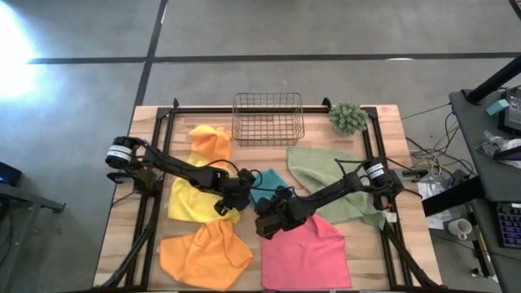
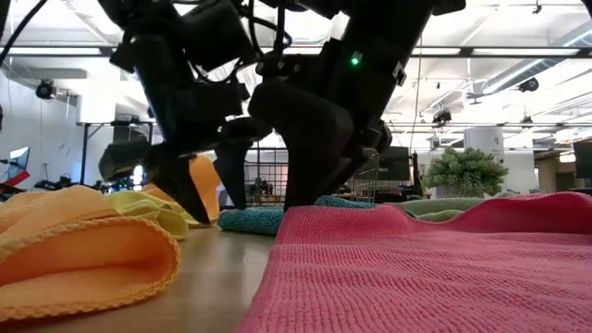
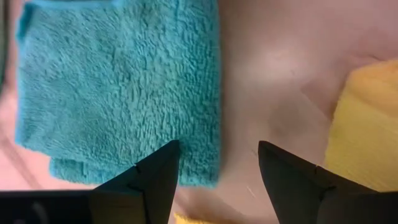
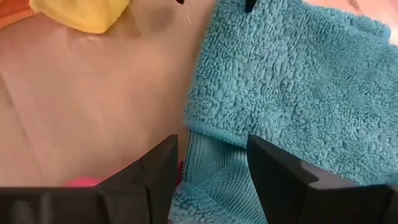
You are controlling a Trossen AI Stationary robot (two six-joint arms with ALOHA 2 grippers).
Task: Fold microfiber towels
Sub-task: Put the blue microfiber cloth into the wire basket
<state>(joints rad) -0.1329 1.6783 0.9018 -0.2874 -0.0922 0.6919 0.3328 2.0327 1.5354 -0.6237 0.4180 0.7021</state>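
Note:
A teal towel [image 1: 265, 185] lies folded on the table's middle, with a lower layer sticking out past its upper one [image 4: 214, 186]. Around it lie a yellow towel [image 1: 189, 200], two orange towels [image 1: 210, 142] [image 1: 203, 256], an olive green towel [image 1: 332, 181] and a pink towel [image 1: 307, 252], all loose. My left gripper [image 3: 217, 168] is open, slanting down over the teal towel's edge beside the yellow towel. My right gripper [image 4: 211, 168] is open too, slanting down over the teal towel's near corner, at the pink towel's far edge. Neither holds anything.
A wire basket [image 1: 269, 119] stands at the table's far edge, with a small green plant [image 1: 348, 118] to its right. Bare wood [image 3: 280, 68] shows between the teal and yellow towels. Both arms [image 2: 277, 102] crowd the table's middle.

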